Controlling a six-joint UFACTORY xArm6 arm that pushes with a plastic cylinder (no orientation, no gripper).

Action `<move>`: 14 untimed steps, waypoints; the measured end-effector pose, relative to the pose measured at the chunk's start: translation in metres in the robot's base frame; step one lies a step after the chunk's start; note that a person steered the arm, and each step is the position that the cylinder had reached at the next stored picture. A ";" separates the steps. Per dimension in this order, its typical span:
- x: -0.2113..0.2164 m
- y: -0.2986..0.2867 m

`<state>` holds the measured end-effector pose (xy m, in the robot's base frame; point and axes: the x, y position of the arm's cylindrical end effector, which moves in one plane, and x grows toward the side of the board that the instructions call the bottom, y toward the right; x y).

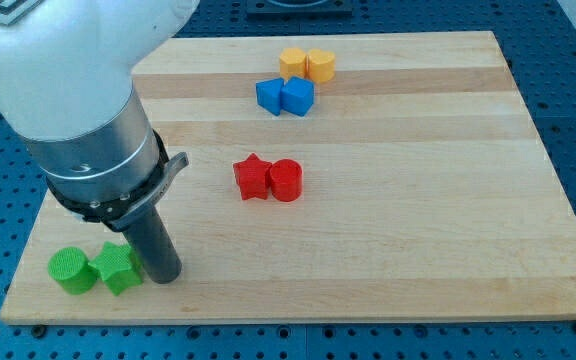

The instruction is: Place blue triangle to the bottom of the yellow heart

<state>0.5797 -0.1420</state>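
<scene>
The blue triangle (269,95) lies near the view's top centre, touching a blue cube (299,96) on its right. The yellow heart (293,62) sits just above them, up and to the right of the triangle, with a yellow hexagon (321,66) against its left side. My tip (164,277) is at the view's bottom left, right beside a green star (118,268), far below and left of the blue triangle.
A green cylinder (71,271) stands left of the green star near the board's bottom-left corner. A red star (252,177) and a red cylinder (286,181) sit together mid-board. The wooden board's (448,220) bottom edge is close under my tip.
</scene>
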 end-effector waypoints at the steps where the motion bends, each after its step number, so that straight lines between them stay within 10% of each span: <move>1: 0.000 0.000; 5: 0.003 0.000; 9: -0.161 -0.004; 14: -0.212 0.054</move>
<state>0.3674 -0.0884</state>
